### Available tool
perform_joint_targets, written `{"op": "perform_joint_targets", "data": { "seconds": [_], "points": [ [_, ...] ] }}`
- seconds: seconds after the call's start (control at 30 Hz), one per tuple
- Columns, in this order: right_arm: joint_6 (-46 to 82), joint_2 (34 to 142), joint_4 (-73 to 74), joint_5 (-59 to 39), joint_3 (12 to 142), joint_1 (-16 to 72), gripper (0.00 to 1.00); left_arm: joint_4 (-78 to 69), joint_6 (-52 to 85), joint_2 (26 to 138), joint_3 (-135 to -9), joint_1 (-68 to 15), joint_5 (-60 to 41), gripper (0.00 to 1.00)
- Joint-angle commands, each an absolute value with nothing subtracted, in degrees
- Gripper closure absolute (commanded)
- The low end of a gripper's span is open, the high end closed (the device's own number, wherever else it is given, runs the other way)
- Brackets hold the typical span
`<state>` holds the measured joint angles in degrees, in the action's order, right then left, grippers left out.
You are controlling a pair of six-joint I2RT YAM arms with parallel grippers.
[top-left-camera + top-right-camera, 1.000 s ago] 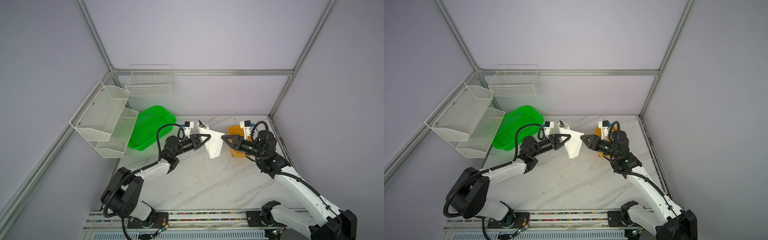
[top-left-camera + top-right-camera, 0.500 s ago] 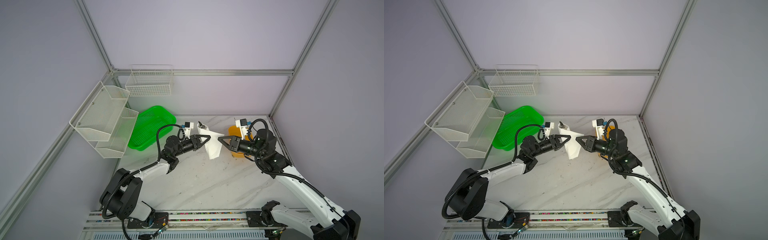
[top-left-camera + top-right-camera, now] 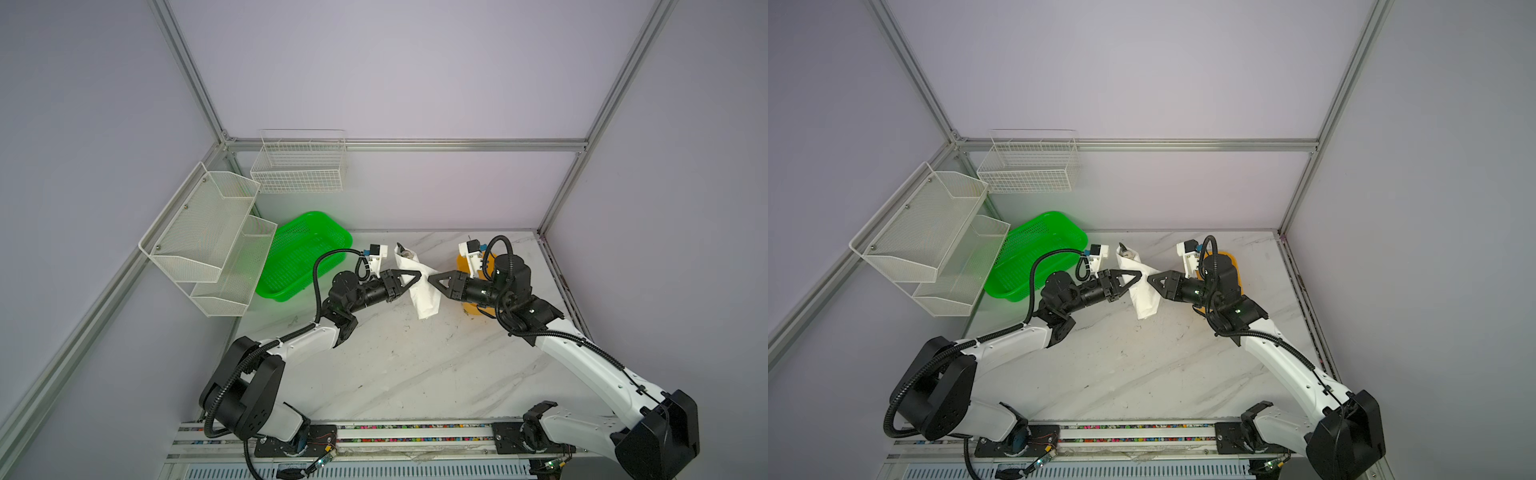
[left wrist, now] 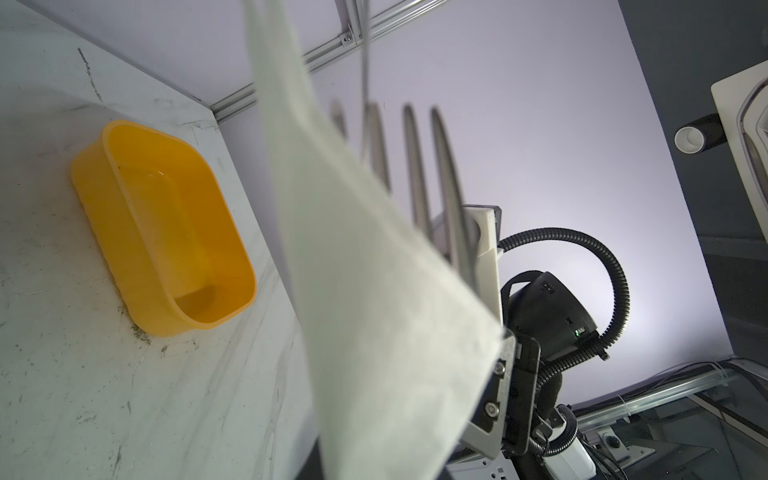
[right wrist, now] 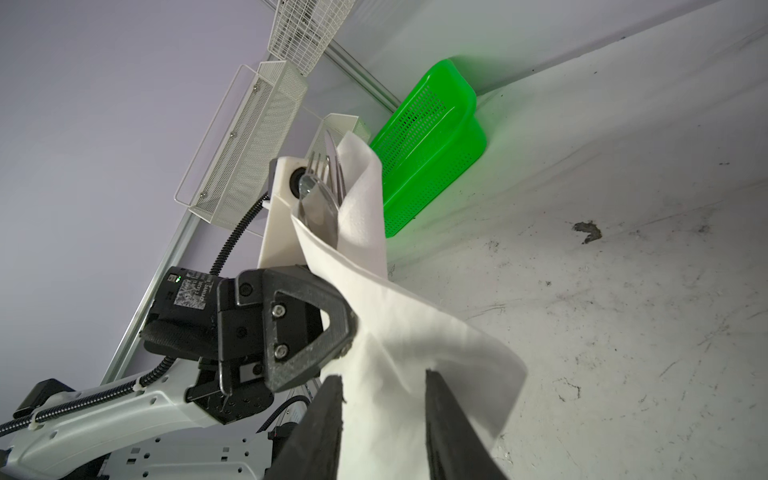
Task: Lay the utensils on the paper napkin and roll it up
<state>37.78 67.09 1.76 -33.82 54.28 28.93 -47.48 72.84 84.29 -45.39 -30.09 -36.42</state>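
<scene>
**Napkin roll held up between the two arms**

Paper napkin [image 3: 424,295] [image 3: 1144,301], loosely rolled into a slanting white tube, is held up off the table [image 3: 415,365] near its far edge, between the two arms. The utensils [image 3: 402,250] [image 3: 1123,249] sit inside the roll and poke out of its upper, far end. In the right wrist view a spoon [image 5: 318,199] bowl and the fork [image 5: 320,160] tines stand clear of the paper, with another slim metal piece behind them. In the left wrist view the fork [image 4: 415,166] tines show blurred past the napkin [image 4: 374,291] edge.

The left end effector [image 3: 419,274] [image 3: 1140,274] comes in level from the left and is clamped on the roll about halfway along. The right wrist view shows its black triangular finger [image 5: 332,332] pressed into the napkin [image 5: 415,332].

The right end effector [image 3: 430,279] [image 3: 1149,280] faces it from the right, tip almost to tip. Its two fingers [image 5: 328,415] stand on either side of a loose flap of the paper. Whether they press on the flap cannot be told.

A yellow tub [image 4: 95,208] [image 3: 462,262] sits on the table behind the right arm, with nothing visible inside it in the left wrist view. A green basket [image 3: 286,296] [image 5: 436,137] lies at the far left corner of the table, below a white wire shelf [image 3: 208,232] on the left wall.
</scene>
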Motion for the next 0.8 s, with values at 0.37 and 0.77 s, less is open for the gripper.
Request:
{"op": "perform_joint_targets", "data": {
  "seconds": [0.37,0.77],
  "points": [
    [38.1,64.54,5.06,-36.05,55.13,29.15,0.67,-51.5,72.56,82.27,-47.91,-30.14,-37.35,0.83],
    [39.22,71.93,5.98,-33.56,60.1,29.29,0.83,-51.5,72.64,81.87,-48.3,-30.14,-37.79,0.83]
  ]
}}
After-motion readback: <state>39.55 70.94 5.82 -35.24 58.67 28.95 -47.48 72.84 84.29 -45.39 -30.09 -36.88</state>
